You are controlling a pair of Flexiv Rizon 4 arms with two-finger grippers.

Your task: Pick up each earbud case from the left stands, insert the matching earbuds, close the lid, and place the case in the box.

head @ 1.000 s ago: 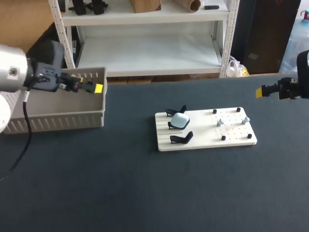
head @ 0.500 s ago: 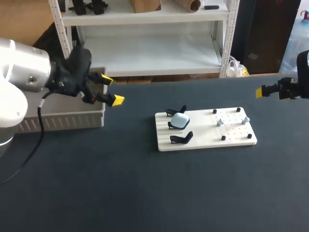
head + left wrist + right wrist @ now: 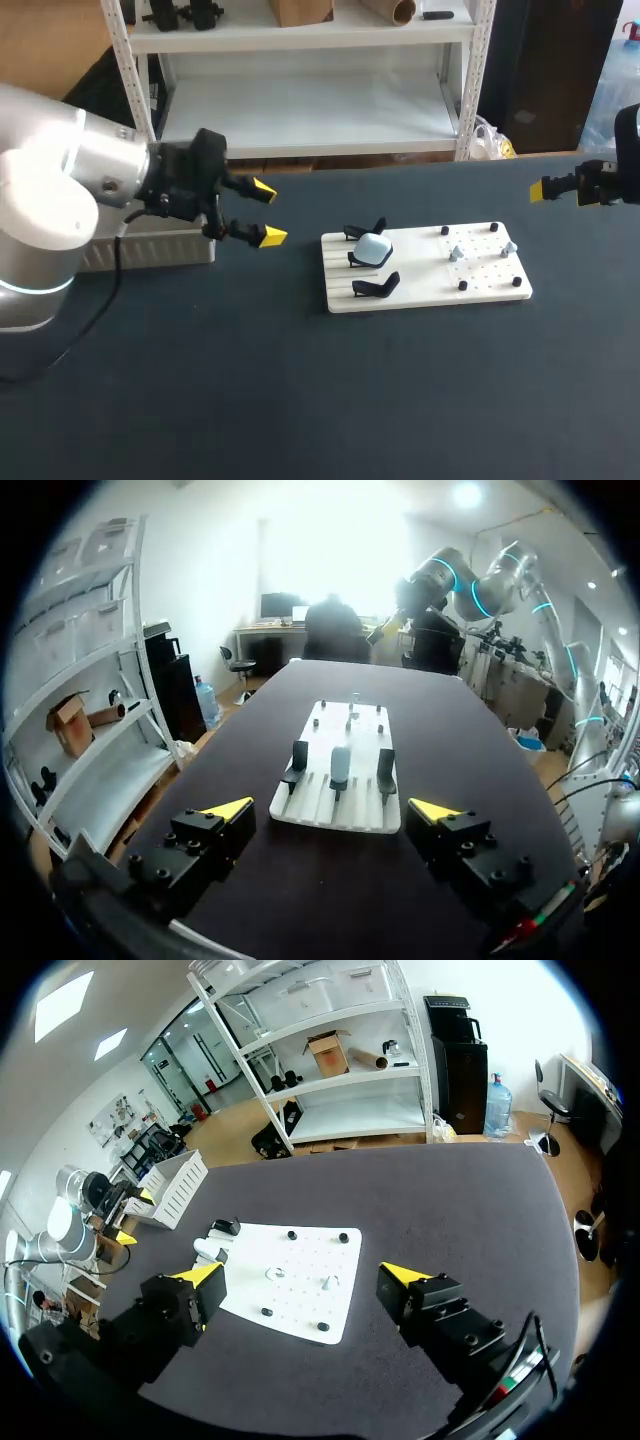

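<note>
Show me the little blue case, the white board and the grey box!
blue case [image 3: 375, 248], head view, on its rounded top.
white board [image 3: 420, 272], head view, on a bare part near its middle.
grey box [image 3: 165, 249], head view, on its front wall.

Dark matte table [image 3: 250, 400]. White pegboard [image 3: 425, 285] lies flat near centre; black pegs [image 3: 462, 286] on right half.

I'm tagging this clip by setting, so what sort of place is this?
Most likely a robotics lab test bench: the left arm with yellow-tipped jaws over a dark table, a white board with black stands, one holding an earbud case, and a grey box.
</note>
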